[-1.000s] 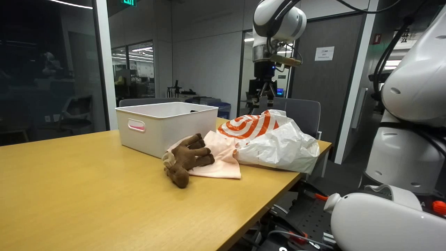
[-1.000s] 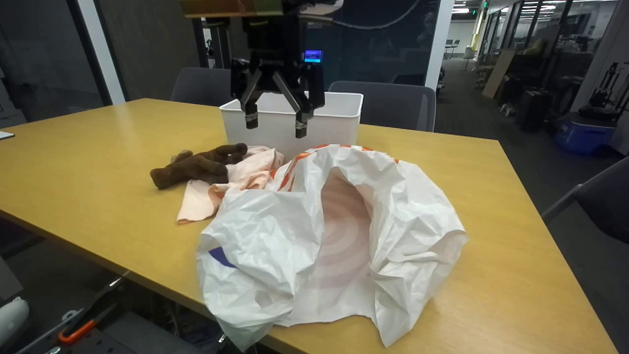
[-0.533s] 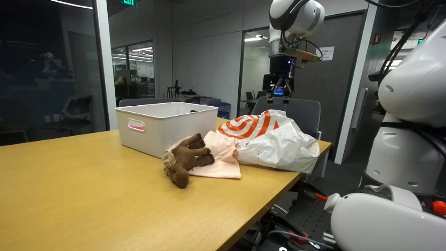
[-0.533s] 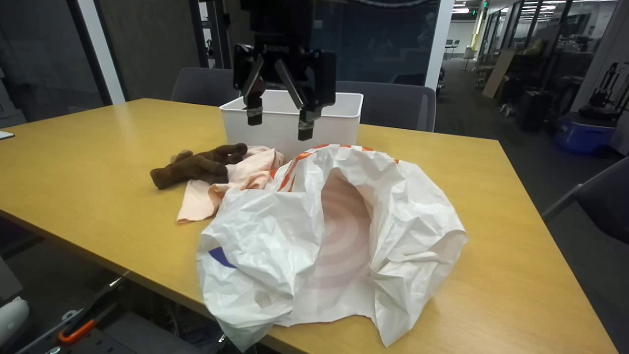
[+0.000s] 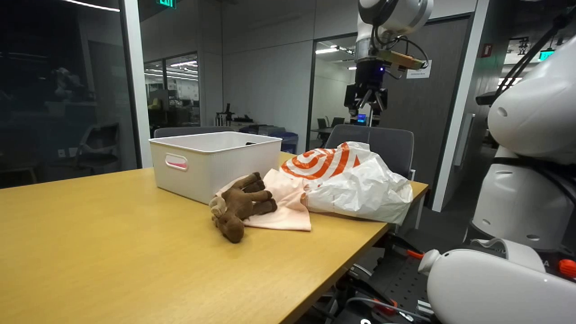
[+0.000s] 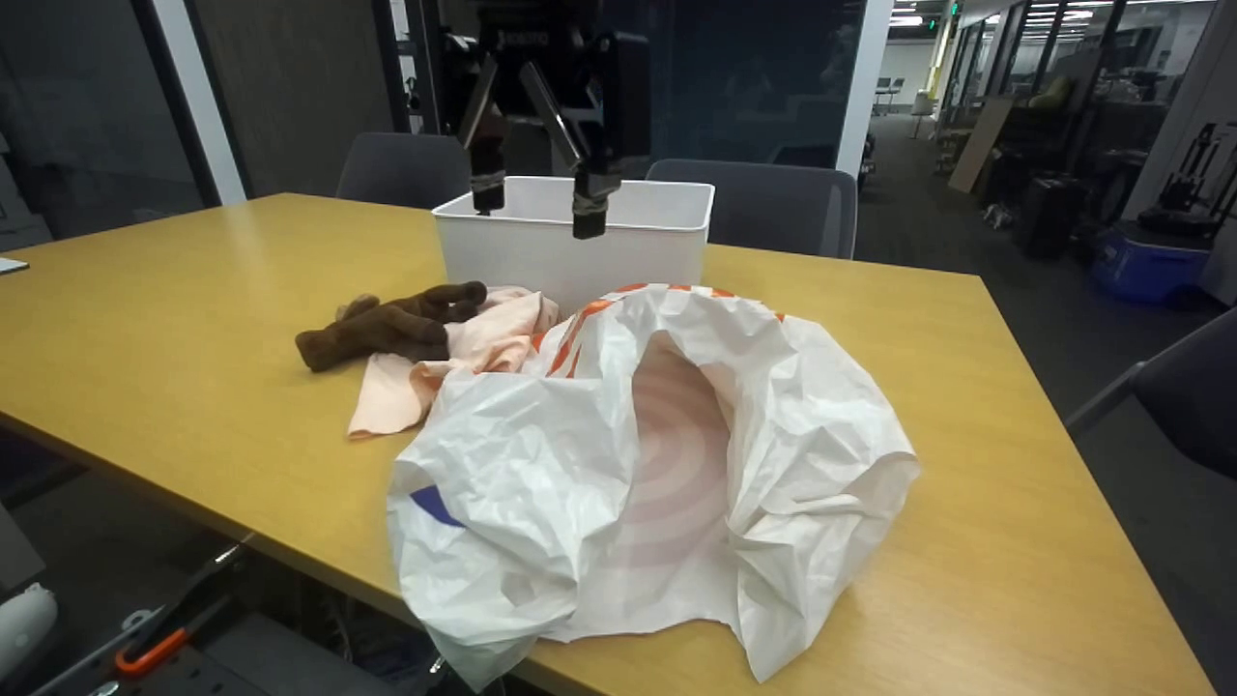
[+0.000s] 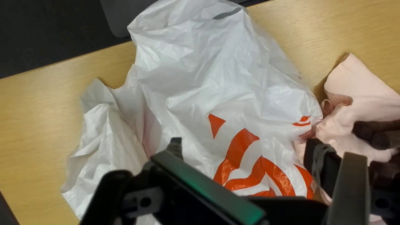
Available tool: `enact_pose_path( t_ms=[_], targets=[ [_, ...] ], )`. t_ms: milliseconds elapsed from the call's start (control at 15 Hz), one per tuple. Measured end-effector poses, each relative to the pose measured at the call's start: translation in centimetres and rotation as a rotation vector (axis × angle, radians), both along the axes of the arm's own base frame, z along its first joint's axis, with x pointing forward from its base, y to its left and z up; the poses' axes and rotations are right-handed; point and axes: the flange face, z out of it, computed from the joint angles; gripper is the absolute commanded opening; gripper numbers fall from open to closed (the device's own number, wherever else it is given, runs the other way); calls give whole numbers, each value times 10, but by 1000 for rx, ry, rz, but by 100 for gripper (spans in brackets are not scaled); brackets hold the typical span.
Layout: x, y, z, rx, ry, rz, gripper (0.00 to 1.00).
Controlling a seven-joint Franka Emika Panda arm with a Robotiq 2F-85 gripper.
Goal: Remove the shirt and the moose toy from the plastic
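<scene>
In an exterior view, the moose toy (image 5: 239, 204) is lying just left of centre across the shirt (image 5: 287, 204) and tabletop (image 5: 117, 252), the plastic (image 5: 364, 189) resting to the right. In an exterior view, the jaws are hanging wide apart at upper centre, partly hiding the bin (image 6: 643, 256). In the wrist view, the plastic is filling mid-frame; the shirt is touching it at right.

The moose toy (image 5: 240, 204) lies partly on the shirt (image 5: 286, 204), near the plastic (image 5: 360, 186).
</scene>
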Motion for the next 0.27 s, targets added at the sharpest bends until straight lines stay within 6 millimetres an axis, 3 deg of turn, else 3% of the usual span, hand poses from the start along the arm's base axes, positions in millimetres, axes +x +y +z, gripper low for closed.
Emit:
enact_pose_path(
  t_ms=[267],
  targets=[
    [-4,1,0,3,12,-1,100]
  ],
)
